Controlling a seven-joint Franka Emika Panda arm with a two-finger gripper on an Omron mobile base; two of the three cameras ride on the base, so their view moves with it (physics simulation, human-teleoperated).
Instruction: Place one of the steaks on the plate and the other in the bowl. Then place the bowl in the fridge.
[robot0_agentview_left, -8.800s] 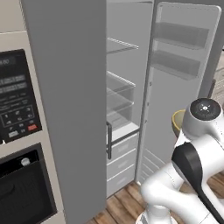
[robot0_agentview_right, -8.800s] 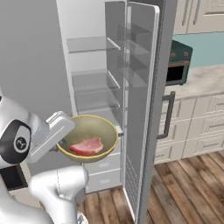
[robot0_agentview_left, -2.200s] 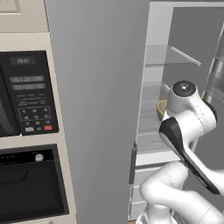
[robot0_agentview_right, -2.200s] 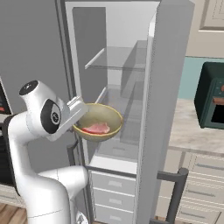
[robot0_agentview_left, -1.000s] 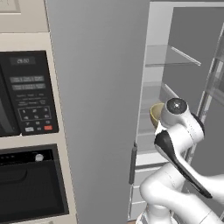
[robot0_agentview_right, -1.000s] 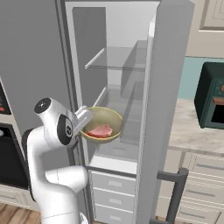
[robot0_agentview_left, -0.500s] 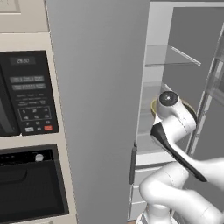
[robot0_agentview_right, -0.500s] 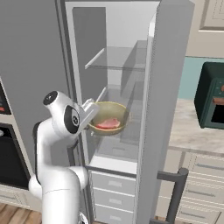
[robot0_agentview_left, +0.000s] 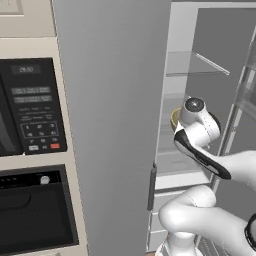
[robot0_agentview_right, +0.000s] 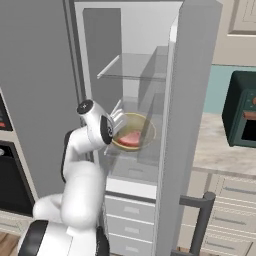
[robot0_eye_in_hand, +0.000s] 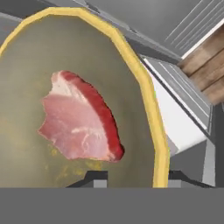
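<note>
The yellowish-olive bowl (robot0_agentview_right: 134, 131) is held by my gripper inside the open fridge (robot0_agentview_right: 195, 90). A red steak (robot0_agentview_right: 130, 139) with a whitish fat edge lies in it. My gripper (robot0_agentview_right: 119, 120) is at the bowl's near left rim. In the hand view the steak (robot0_eye_in_hand: 81, 127) lies in the bowl (robot0_eye_in_hand: 153, 113), and my gripper (robot0_eye_in_hand: 136, 177) straddles the yellow rim with its fingers gripping it. From the left, a sliver of the bowl (robot0_agentview_left: 174, 118) shows behind my wrist. The plate is out of view.
The fridge's left door (robot0_agentview_left: 110, 115) is shut and close beside my arm. A glass shelf (robot0_agentview_right: 135, 67) hangs above the bowl, with drawers (robot0_agentview_right: 129, 212) below. A black microwave and oven (robot0_agentview_left: 32, 110) stand to the left. A teal oven (robot0_agentview_right: 242, 117) sits on the counter to the right.
My arm has reached deeper into the fridge, carrying the bowl in. The fingers, shut on the rim before, still hold it.
</note>
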